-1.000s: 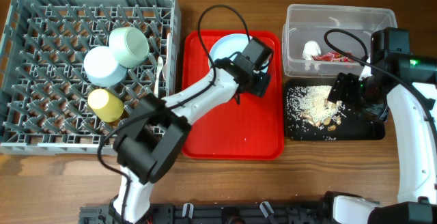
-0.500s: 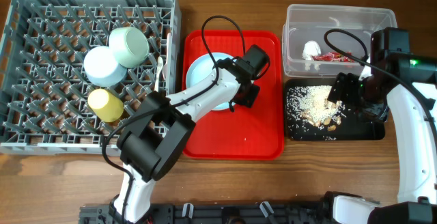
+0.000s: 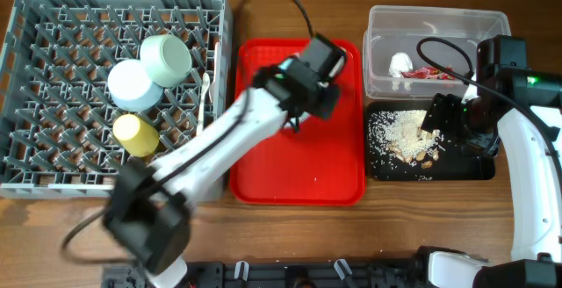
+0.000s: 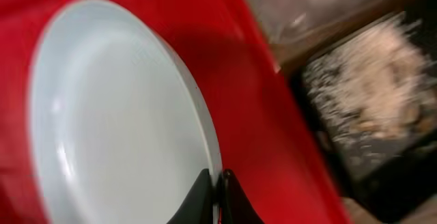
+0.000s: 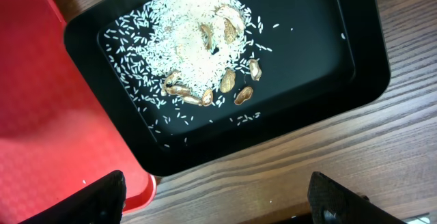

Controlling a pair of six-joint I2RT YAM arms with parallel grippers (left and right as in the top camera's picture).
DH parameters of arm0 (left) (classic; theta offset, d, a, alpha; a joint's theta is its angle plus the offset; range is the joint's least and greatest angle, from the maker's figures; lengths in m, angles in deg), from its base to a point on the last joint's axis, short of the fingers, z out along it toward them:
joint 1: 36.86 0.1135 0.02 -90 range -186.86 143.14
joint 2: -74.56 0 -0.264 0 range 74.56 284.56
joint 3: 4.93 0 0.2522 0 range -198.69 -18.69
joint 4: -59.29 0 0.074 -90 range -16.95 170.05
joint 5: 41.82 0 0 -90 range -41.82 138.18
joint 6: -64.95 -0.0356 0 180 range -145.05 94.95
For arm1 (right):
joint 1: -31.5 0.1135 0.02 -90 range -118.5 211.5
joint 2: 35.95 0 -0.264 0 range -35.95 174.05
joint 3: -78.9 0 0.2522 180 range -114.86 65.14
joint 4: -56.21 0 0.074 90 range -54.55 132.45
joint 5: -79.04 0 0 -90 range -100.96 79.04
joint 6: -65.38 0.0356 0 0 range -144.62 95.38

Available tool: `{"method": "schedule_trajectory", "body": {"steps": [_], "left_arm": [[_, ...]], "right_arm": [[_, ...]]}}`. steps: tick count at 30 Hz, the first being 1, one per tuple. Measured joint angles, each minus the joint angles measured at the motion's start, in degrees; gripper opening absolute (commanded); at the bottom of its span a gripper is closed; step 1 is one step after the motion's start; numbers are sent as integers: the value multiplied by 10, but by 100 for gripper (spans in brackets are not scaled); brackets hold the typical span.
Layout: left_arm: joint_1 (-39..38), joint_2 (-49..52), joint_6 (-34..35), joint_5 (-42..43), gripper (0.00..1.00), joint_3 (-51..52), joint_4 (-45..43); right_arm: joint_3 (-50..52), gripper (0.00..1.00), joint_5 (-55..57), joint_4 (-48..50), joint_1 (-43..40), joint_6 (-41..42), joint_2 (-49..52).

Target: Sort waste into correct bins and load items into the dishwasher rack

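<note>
Plate-loading step in hand: your left gripper [image 4: 217, 183] has its jaws pinched shut on the rim of the pale plate [image 4: 116, 115], which hangs tilted on edge over the red serving tray [image 3: 299, 174] at mid-table. From overhead the arm is smeared and hides the plate. Waste looks sorted, by my read: napkin [image 3: 400, 62] and red wrapper [image 3: 432, 73] lie in the clear tub [image 3: 439, 18] at the far right corner, and rice scraps [image 5: 198, 39] are heaped in the black tray [image 5: 307, 87] just in front of it by the right edge. Your right gripper [image 5: 218, 207] hovers over that tray, jaws spread wide, holding nothing. Dishwasher rack [image 3: 53, 161] fills the far left corner. A green bowl [image 3: 165, 57], a pale round piece [image 3: 132, 84] and a yellow-faced bowl [image 3: 134, 133] cluster near its middle, with a white utensil [image 3: 207, 86] at its right edge; spoon or fork, I cannot tell. Next move, as I judge it: carry the plate left over the rack wall, hold it on edge, and seat it between pegs away from the bowls. The pinch is thin, so watch for slip. Surface is brown wood planking; nothing of the room shows past the table [image 3: 404, 226] edges.
</note>
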Motion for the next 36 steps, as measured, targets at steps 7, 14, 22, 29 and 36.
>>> {"method": "schedule_trajectory", "body": {"steps": [7, 14, 22, 29, 36], "left_arm": [[135, -136, 3, 57, 4, -5, 10], [321, -149, 7, 290, 4, -5, 12], [402, -100, 7, 416, 4, -5, 18], [410, -36, 10, 401, 56, -5, 18], [414, -35, 9, 336, 100, -5, 16]], "right_arm": [[0, 86, 0, 0, 0, 0, 0], [0, 86, 0, 0, 0, 0, 0], [0, 86, 0, 0, 0, 0, 0], [0, 86, 0, 0, 0, 0, 0], [0, 92, -9, 11, 0, -15, 0]]}}
